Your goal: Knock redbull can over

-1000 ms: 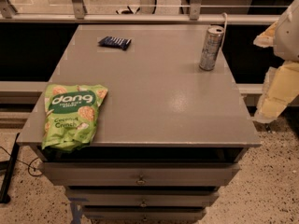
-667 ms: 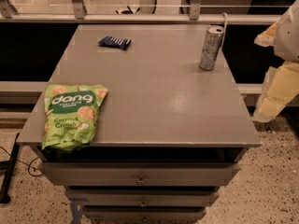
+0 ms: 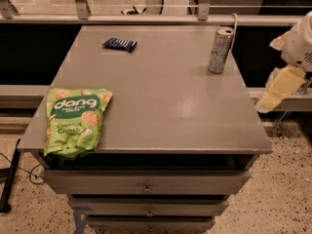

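Observation:
The redbull can (image 3: 220, 50) is a slim silver can with blue patches. It stands upright near the far right corner of the grey table top (image 3: 161, 101). My gripper (image 3: 284, 79) hangs off the table's right side, at the right edge of the view. It is to the right of the can and a little nearer than it. It does not touch the can or the table. Its white and cream parts are partly cut off by the picture's edge.
A green snack bag (image 3: 75, 121) lies at the near left corner, hanging slightly over the edge. A small flat dark blue packet (image 3: 120, 44) lies at the far left. Drawers (image 3: 146, 186) sit under the table top. A railing (image 3: 146, 6) runs behind.

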### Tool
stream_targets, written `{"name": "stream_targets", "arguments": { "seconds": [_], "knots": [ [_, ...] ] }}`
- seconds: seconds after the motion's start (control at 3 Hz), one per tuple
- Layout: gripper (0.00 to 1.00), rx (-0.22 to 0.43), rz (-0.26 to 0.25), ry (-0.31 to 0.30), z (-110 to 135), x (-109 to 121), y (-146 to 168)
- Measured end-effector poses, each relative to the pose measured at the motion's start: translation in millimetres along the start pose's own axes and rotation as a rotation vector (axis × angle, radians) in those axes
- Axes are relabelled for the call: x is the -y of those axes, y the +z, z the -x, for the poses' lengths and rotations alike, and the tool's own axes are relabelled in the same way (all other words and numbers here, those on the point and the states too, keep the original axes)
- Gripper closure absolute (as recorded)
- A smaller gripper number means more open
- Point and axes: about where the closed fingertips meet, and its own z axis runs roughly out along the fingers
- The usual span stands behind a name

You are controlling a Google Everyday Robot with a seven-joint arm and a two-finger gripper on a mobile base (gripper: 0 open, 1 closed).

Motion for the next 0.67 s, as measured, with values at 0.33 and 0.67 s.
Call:
{"name": "stream_targets", "arguments": {
  "seconds": [0.33, 0.67],
  "knots": [
    [0.0, 0.105, -0.022, 0.093, 0, 39, 32],
    [0.0, 0.243, -0.013, 0.182, 12, 66, 60]
  ]
}}
